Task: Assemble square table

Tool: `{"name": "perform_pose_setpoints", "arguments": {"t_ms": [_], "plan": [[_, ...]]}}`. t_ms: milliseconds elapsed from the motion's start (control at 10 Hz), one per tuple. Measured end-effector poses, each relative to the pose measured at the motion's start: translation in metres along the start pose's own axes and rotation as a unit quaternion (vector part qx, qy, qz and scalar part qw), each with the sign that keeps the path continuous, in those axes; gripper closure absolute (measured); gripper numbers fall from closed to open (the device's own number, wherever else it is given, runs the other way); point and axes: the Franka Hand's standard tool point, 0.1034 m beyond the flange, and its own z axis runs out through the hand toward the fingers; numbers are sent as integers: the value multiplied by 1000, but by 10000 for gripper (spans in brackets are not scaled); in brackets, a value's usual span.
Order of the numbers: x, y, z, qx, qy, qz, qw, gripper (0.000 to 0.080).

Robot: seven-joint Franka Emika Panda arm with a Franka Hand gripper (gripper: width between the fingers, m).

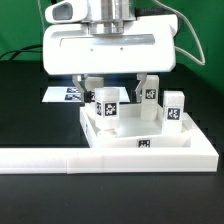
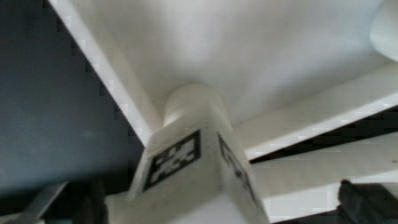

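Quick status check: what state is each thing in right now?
Tabletop: lying flat against the white wall.
Front leg: upright on the tabletop, between the gripper's fingers.
Gripper: open, astride that leg.
Three other legs: upright on the tabletop.

Robotics laboratory test bench. A matte black table [image 1: 25,195] under even, artificial light carries only experimental apparatus: a robot arm [image 1: 108,15] with a broad white housing hangs over the work area, and a long low white wall [image 1: 45,158] forms a fixed stop along the front. The white plastic furniture parts, a square tabletop [image 1: 180,148] and upright legs [image 1: 106,109], each bear black-and-white square tags of the kind used for camera tracking; the wrist view shows one such tag at close range. A flat marker board [image 1: 62,95] printed with further tags lies behind. No domestic furnishings appear.
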Motion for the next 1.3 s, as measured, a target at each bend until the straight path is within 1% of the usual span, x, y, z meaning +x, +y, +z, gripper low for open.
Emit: {"name": "perform_pose_setpoints", "arguments": {"t_ms": [200,500,700,900,1300], "plan": [[0,3,0,-2,0,-73,997,150],[1,7,0,-4,-1,-162,987,150],[1,8,0,-4,-1,-163,987,162],[1,8,0,-4,-1,-163,987,513],[2,9,0,-3,0,-131,991,510]]}}
